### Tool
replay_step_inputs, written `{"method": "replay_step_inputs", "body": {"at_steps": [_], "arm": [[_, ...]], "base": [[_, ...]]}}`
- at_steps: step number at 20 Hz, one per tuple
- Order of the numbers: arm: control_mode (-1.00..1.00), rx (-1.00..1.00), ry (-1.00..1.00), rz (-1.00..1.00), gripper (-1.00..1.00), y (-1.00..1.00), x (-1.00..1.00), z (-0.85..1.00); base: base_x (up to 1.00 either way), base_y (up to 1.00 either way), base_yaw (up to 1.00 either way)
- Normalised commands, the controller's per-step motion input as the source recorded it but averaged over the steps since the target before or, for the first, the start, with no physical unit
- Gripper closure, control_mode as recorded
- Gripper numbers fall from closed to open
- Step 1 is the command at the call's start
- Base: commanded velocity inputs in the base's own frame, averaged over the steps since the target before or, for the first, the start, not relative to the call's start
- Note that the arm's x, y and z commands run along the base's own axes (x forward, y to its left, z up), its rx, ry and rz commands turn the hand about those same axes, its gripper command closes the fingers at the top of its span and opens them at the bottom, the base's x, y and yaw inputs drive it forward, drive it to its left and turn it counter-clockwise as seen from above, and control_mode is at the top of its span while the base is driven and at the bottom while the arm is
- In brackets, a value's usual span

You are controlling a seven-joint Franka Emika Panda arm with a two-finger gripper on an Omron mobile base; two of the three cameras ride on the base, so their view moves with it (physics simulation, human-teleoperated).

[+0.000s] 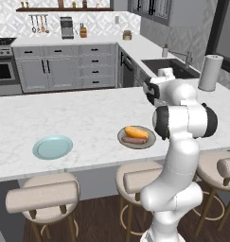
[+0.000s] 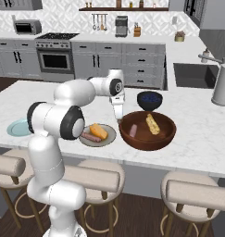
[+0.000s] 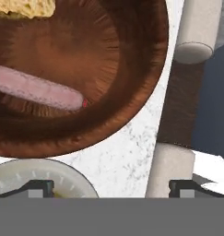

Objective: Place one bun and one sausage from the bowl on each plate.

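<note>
Bowl holds one bun and one sausage

Big brown bowl [image 2: 147,130] sits on the white counter [image 2: 192,134]. Inside it lie a bun [image 2: 153,123] and a pink sausage [image 3: 37,88]. Just beside it, the grey plate [image 2: 98,136] has a bun and a sausage on it. The blue plate [image 1: 52,147] sits well apart. The claw [image 2: 117,115] hangs over the counter between bowl and grey plate, its tips apart and holding nothing.

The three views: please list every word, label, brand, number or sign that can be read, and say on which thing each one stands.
None: no view carries readable text.
The grey plate, the light blue plate, the wooden bowl and the navy bowl are plain.
The microwave and coffee machine are too small to show any marking.
</note>
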Motion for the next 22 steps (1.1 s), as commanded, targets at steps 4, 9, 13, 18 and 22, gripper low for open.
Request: {"method": "replay_step_inputs", "body": {"at_steps": [4, 9, 13, 18, 22], "arm": [[-1.0, 0.17, -0.22, 0.41, -1.0, -1.0, -0.34, -0.2], [-1.0, 0.25, -0.23, 0.76, -1.0, -0.18, 0.34, -0.44], [-1.0, 0.07, -0.17, 0.55, -1.0, -0.01, 0.2, -0.19], [-1.0, 0.0, -0.1, 0.2, -1.0, -0.5, 0.01, -0.15], [-1.0, 0.0, 0.0, 0.0, -1.0, 0.02, 0.45, -0.24]], "base": [[0.0, 0.0, 0.0], [0.0, 0.0, 0.0], [0.0, 0.0, 0.0], [0.0, 0.0, 0.0], [0.0, 0.0, 0.0]]}}
